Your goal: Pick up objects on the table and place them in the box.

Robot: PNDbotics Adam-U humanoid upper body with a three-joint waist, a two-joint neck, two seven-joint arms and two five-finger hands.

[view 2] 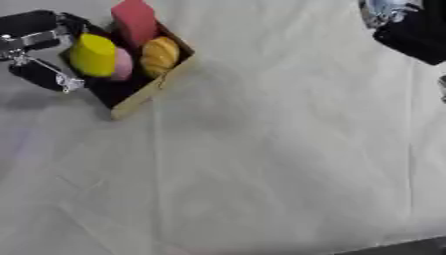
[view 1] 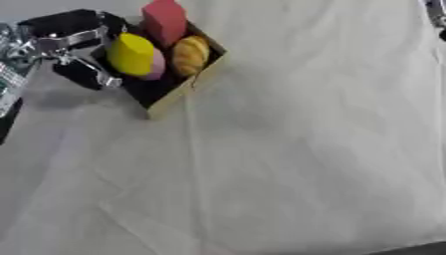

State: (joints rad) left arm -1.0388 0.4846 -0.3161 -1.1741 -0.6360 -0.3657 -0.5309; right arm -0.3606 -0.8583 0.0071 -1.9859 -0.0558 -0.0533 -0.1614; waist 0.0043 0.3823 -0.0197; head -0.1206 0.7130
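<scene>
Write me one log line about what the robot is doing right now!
left hand at box, fingers unclear | box holds yellow thing, pink thing, red block, orange thing | right hand idle

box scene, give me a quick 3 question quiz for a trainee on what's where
1. True or false: the yellow object lies on the white cloth, outside the box.
2. Which thing stands tallest at the box's far end? A) the red block B) the orange bread-like item C) a green cup
3. Fill in: the left hand is at the box's ____ side, as the views show it.

Key
1. False: it sits inside the box, beside a pink thing.
2. A
3. Left. The right hand shows in both eye views, at the upper right corner, away from the box.
</scene>
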